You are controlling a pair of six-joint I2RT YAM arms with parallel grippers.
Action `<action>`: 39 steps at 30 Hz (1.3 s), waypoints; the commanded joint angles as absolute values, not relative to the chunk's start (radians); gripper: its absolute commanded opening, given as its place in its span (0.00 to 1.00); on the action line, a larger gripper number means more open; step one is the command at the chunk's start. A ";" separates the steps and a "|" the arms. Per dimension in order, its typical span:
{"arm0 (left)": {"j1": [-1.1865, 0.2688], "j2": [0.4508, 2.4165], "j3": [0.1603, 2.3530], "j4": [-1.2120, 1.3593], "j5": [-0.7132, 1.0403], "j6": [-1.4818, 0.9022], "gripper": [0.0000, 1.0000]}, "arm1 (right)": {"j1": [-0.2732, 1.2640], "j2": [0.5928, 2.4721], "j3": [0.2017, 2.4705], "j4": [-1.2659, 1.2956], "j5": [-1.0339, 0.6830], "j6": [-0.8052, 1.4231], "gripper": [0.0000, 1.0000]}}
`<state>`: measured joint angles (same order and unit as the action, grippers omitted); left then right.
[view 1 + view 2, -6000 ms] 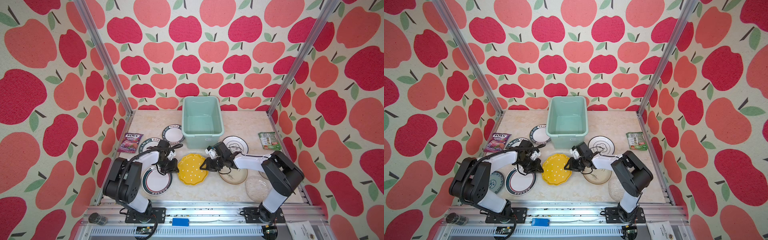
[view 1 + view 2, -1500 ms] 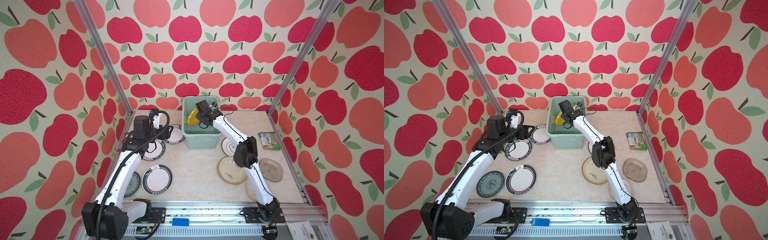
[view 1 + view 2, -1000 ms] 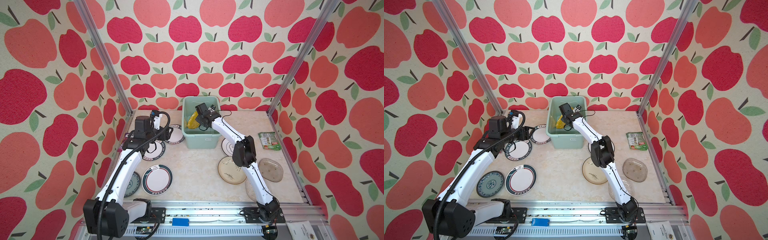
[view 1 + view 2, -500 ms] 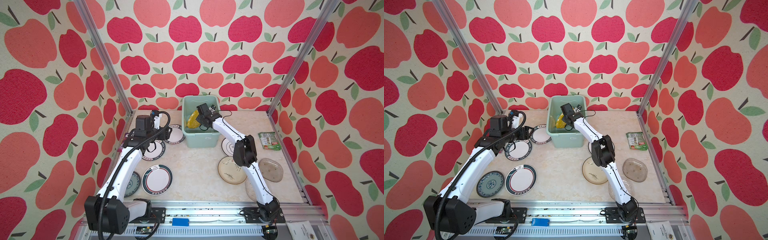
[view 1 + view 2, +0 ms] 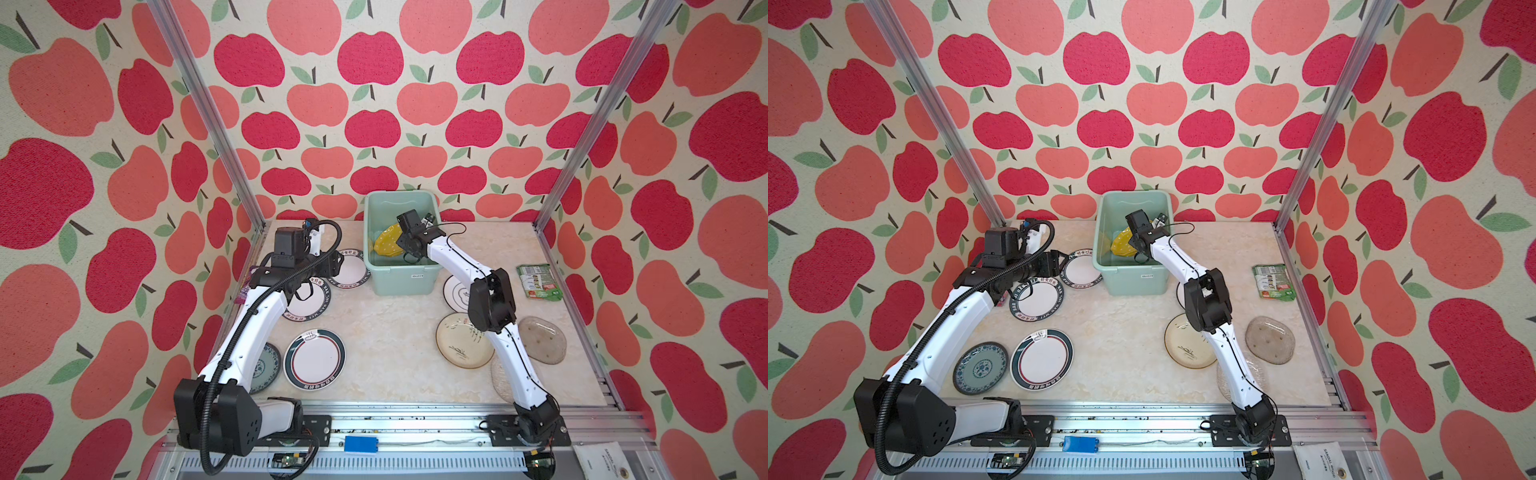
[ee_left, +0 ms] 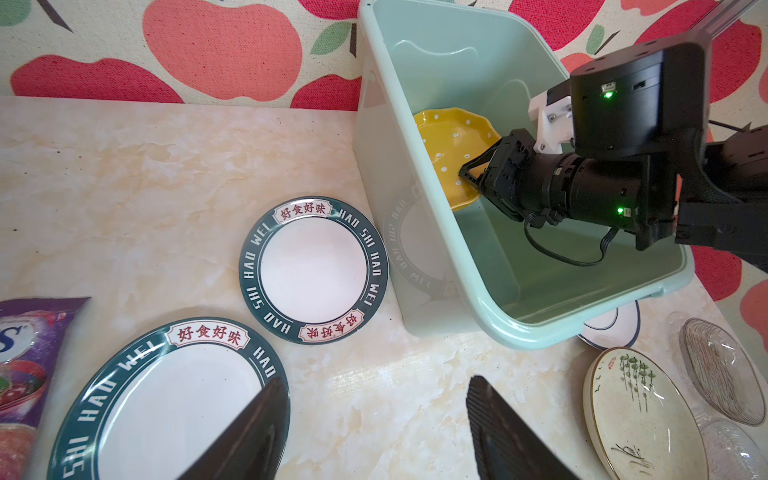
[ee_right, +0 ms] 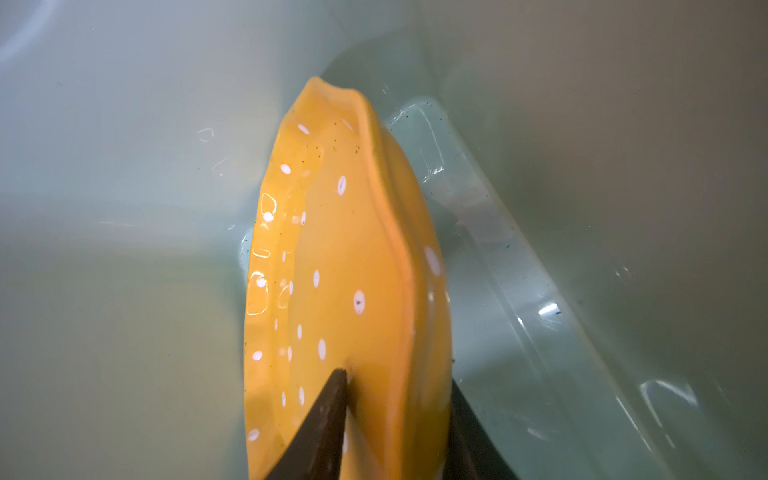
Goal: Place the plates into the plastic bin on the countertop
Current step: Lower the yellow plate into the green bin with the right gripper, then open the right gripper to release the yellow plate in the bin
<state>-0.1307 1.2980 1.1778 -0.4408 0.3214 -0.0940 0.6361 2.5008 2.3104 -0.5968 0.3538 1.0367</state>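
Note:
The mint plastic bin (image 5: 402, 272) (image 5: 1133, 272) stands at the back of the countertop (image 5: 386, 332). My right gripper (image 7: 397, 376) reaches down inside it, shut on a yellow dotted plate (image 7: 353, 249) (image 5: 384, 245) that stands on edge against the bin's wall, one finger on each face. My left gripper (image 6: 378, 384) hangs open and empty over bare countertop, between a large lettered plate (image 6: 166, 407) and the bin (image 6: 540, 332), with a smaller lettered plate (image 6: 313, 270) just beyond. A third lettered plate (image 5: 314, 359), a blue-patterned one (image 5: 980, 368), a cream plant plate (image 5: 459, 345) and a clear glass plate (image 5: 542, 338) lie nearer the front.
A purple snack packet (image 6: 20, 353) lies at the left wall and a green packet (image 5: 538, 282) at the right wall. A white ringed plate (image 5: 455, 286) sits partly under the right arm beside the bin. Aluminium posts and apple-print walls close in three sides.
The right gripper has moved into the bin with the yellow plate. The left arm has risen and moved aside, its gripper now open.

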 commanded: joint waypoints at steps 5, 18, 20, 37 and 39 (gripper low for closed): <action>-0.125 1.331 1.247 -0.491 0.300 -0.084 0.71 | 0.628 2.486 2.323 -0.595 0.359 0.984 0.51; -0.127 1.359 1.281 -0.509 0.307 -0.068 0.70 | 0.617 2.519 2.367 -0.676 0.353 0.918 0.62; -0.127 1.358 1.282 -0.508 0.308 -0.064 0.70 | 0.618 2.517 2.370 -0.682 0.356 0.904 0.63; -0.043 1.265 1.301 -0.437 0.207 0.011 0.96 | 0.692 2.309 2.299 -0.518 0.360 0.243 0.70; -0.031 1.222 1.282 -0.381 0.192 0.014 0.99 | 0.699 2.215 2.171 -0.399 0.307 0.158 0.69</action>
